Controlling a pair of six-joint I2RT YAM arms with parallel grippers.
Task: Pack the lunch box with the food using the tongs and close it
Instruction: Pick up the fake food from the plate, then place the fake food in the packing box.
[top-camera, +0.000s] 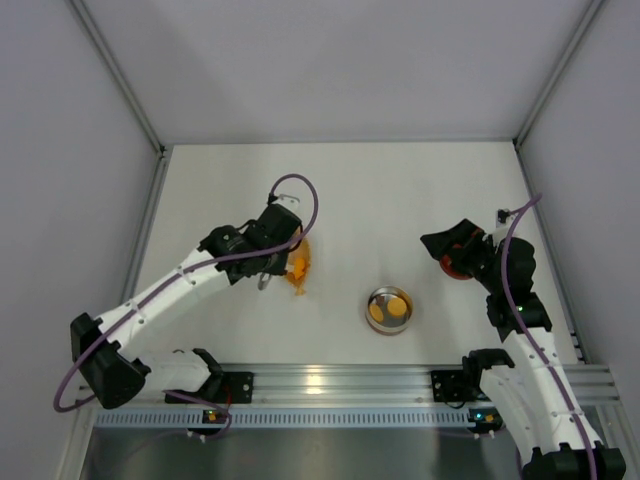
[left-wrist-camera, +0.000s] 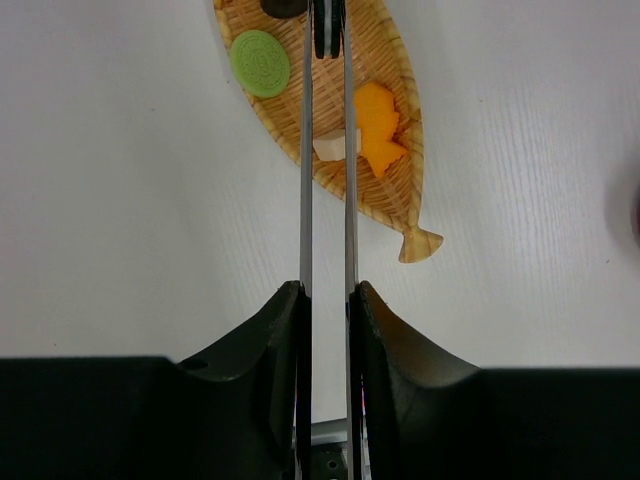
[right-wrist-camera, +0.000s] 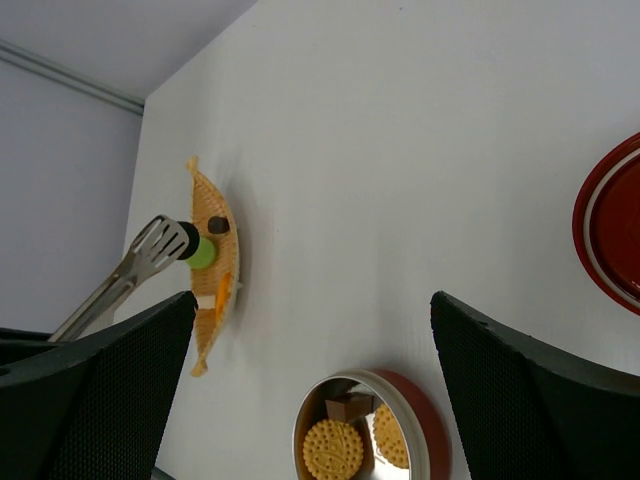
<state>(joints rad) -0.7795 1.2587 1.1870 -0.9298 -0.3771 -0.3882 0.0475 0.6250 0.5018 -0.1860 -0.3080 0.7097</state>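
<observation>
My left gripper (left-wrist-camera: 327, 290) is shut on the two slim arms of the silver tongs (left-wrist-camera: 305, 190). The tongs reach out over a fish-shaped woven basket (left-wrist-camera: 392, 190) with no food between their black tips. In the basket lie a green round piece (left-wrist-camera: 260, 62), orange pieces (left-wrist-camera: 376, 125), a white piece (left-wrist-camera: 330, 146) and a dark piece (right-wrist-camera: 218, 226). The silver lunch box (top-camera: 388, 310) stands open at centre right, holding two round biscuits (right-wrist-camera: 333, 450) and a brown block (right-wrist-camera: 350, 405). Its red lid (right-wrist-camera: 610, 230) lies beneath my open, empty right gripper (right-wrist-camera: 312, 300).
The basket (top-camera: 298, 265) lies left of the tin, about a tin's width away. White walls close in the table on three sides. An aluminium rail (top-camera: 330, 382) with the arm bases runs along the near edge.
</observation>
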